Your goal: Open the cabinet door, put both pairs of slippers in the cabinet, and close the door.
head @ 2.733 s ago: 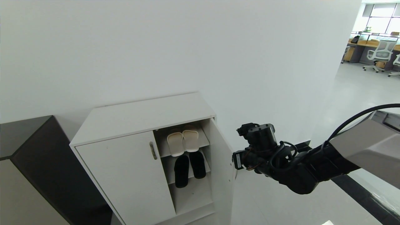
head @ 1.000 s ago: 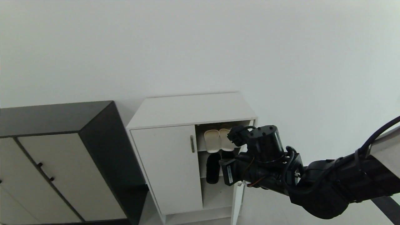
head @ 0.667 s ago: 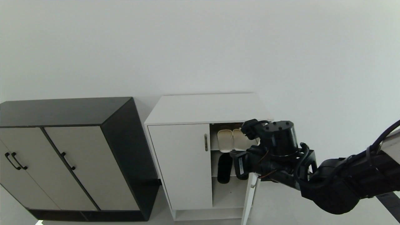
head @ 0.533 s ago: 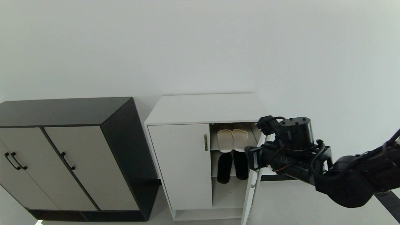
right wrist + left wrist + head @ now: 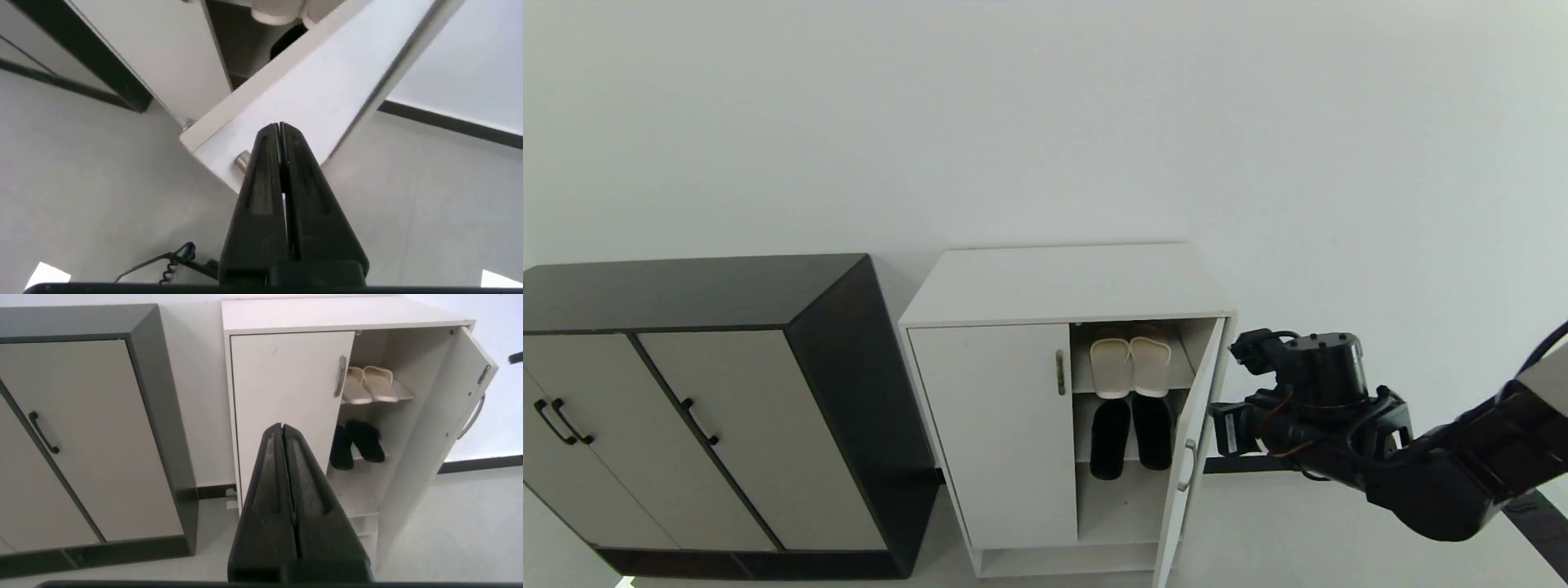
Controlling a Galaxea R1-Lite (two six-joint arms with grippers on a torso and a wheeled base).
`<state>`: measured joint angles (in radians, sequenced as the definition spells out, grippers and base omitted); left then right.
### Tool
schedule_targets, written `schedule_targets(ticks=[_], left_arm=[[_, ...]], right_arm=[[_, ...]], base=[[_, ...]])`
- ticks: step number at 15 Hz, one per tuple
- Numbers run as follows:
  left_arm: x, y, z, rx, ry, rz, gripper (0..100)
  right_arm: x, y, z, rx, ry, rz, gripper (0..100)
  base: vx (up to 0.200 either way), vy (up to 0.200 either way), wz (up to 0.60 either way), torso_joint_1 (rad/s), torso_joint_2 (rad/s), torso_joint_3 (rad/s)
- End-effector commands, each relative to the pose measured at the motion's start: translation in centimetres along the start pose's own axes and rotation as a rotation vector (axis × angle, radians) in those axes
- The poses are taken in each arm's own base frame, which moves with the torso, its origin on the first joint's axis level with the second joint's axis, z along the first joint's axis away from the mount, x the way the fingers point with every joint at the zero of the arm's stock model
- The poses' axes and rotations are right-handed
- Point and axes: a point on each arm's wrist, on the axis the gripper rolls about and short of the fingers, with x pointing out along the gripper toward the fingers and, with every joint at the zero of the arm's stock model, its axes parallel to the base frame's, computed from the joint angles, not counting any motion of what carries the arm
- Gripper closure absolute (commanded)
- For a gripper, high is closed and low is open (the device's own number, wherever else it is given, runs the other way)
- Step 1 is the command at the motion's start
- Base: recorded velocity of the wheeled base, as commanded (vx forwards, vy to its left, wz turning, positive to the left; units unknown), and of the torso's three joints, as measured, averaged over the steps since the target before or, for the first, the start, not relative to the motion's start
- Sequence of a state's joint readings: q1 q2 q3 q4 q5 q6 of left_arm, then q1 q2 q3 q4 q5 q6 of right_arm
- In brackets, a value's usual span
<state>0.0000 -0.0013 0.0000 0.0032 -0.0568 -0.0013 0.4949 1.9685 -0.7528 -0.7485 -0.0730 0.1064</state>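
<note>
Facing cabinet door (image 5: 1197, 392) edge: right gripper (image 5: 282, 131)

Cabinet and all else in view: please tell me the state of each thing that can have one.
Right door: open.
Left door: shut.
White slippers: stowed inside, above the black pair.
Black slippers: stowed inside, lower.
Dark cabinet: doors shut.
Left gripper: fingers shut, empty.
Right gripper: fingers shut, empty.

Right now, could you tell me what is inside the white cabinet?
Visible: cream slippers on the upper shelf, black slippers on the shelf below; the closed left door hides the rest.
</note>
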Motion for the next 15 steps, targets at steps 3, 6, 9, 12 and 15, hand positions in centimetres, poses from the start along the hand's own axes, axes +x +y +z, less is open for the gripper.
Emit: schedule_targets(ticks=[3,6,9,12,15], left_arm=[[0.0,0.0,0.0,0.000,0.001,0.000,100],[0.0,0.0,0.0,0.001,0.001,0.000,100],[0.0,0.0,0.0,0.001,0.001,0.000,100],[0.0,0.0,0.0,0.001,0.001,0.000,100],[0.0,0.0,0.0,0.000,0.001,0.000,100]], right_arm=[[4.3,0.1,-1.6,-0.003,0.043,-0.005,100],[5.8,0.7,-0.6,-0.005,0.003,0.008,100],[5.9,1.5,-0.3,0.004,-0.035,0.032,100],[4.7,1.9,0.5,0.058,-0.211,0.073,100],[0.9,1.6,0.2,0.053,-0.200,0.147,100]], base=[[0.000,0.000,0.00,0.000,0.00,0.000],[0.000,0.000,0.00,0.000,0.00,0.000],[0.000,0.000,0.00,0.000,0.00,0.000],[0.000,0.000,0.00,0.000,0.00,0.000],[0.000,0.000,0.00,0.000,0.00,0.000]])
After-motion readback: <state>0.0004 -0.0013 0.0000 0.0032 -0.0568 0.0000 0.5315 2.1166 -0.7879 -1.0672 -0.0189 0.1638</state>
